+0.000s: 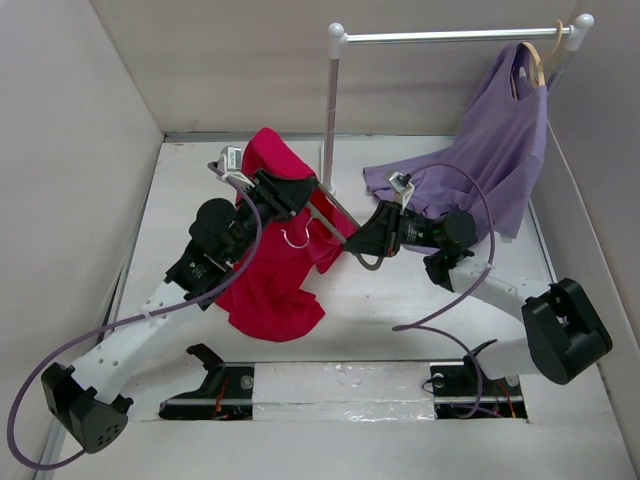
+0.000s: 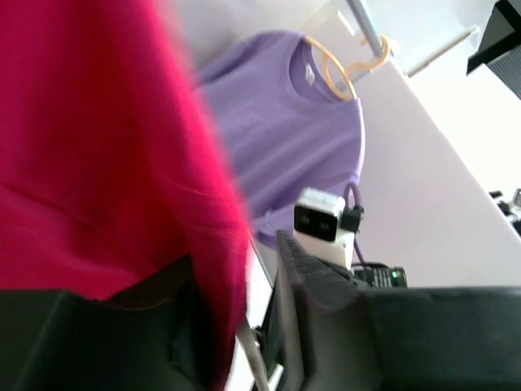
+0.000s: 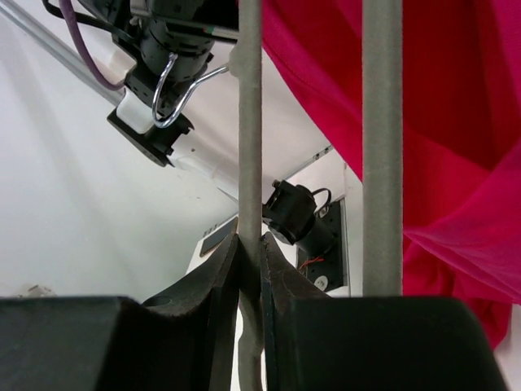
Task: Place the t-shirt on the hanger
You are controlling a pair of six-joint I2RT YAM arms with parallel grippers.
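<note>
Entry: red t-shirt (image 1: 270,285) and grey hanger (image 3: 383,147), held up between my two arms over the middle of the table (image 1: 180,200).

I see the right gripper (image 3: 250,244) clamped tight on one thin bar of the hanger, whose second bar runs parallel beside it and whose wire hook (image 3: 175,90) points toward the left arm. The t-shirt is draped over the hanger's far end and the left gripper (image 1: 285,195), with its lower part heaped on the table by the left arm. The left jaws stand narrow with red cloth hanging between them; I cannot tell whether they pinch it. Behind, a purple shirt (image 1: 500,150) hangs on a wooden hanger (image 1: 538,62) from the rail (image 1: 450,37).
</note>
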